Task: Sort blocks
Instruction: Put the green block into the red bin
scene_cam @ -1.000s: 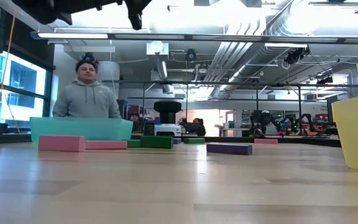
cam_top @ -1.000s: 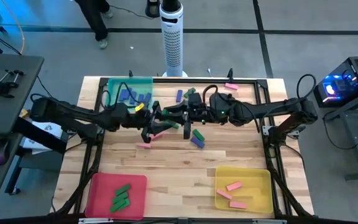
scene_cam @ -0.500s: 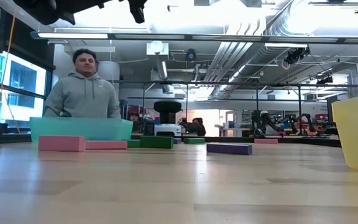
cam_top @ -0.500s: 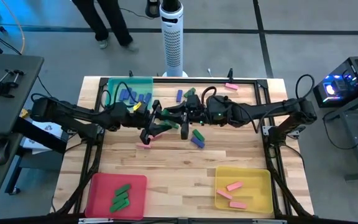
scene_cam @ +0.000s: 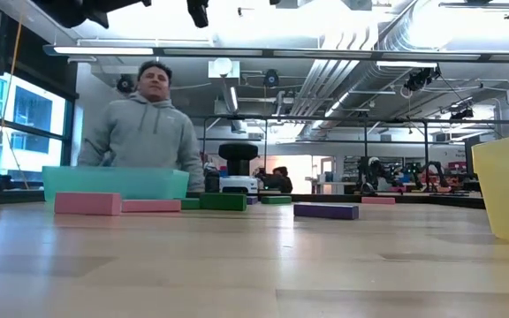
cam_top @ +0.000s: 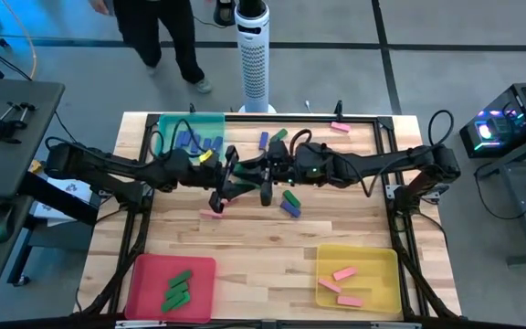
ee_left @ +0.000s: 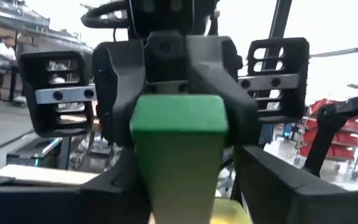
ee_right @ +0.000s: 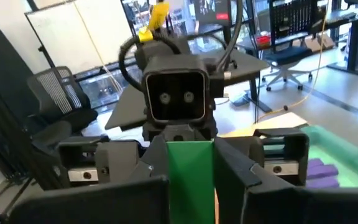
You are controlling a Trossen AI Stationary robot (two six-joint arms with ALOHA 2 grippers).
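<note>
Both grippers meet above the table's middle, nose to nose. My left gripper [cam_top: 236, 185] [ee_left: 185, 205] is still open around a green block [ee_left: 178, 146], which sticks out level toward the right arm. My right gripper [cam_top: 261, 183] [ee_right: 190, 199] is shut on the same green block [ee_right: 189, 171] from the other side. Loose blocks lie on the wood below and around: a pink one [cam_top: 211, 214], a green one [cam_top: 290, 196], a blue one [cam_top: 289, 209], and more near the far edge [cam_top: 340, 127]. My left gripper has the green block's near end [ee_left: 166, 199] between its two open fingers, coming level from the table's left and lying along the block. The block is lifted clear and level. My right gripper pinches the block's opposite end [ee_right: 189, 186] between its two fingers, level from the table's right.
A teal tray [cam_top: 167, 123] with blue blocks sits at the far left, a red tray [cam_top: 144, 274] with green blocks at the near left, and a yellow tray [cam_top: 386, 265] with pink blocks at the near right. A person [scene_cam: 144, 124] walks beyond the far edge, near a white tower [cam_top: 254, 55].
My right gripper has stayed shut on the free end of the green block. The left gripper has kept nearly still, open around the block. The person beyond the far edge has walked along it.
</note>
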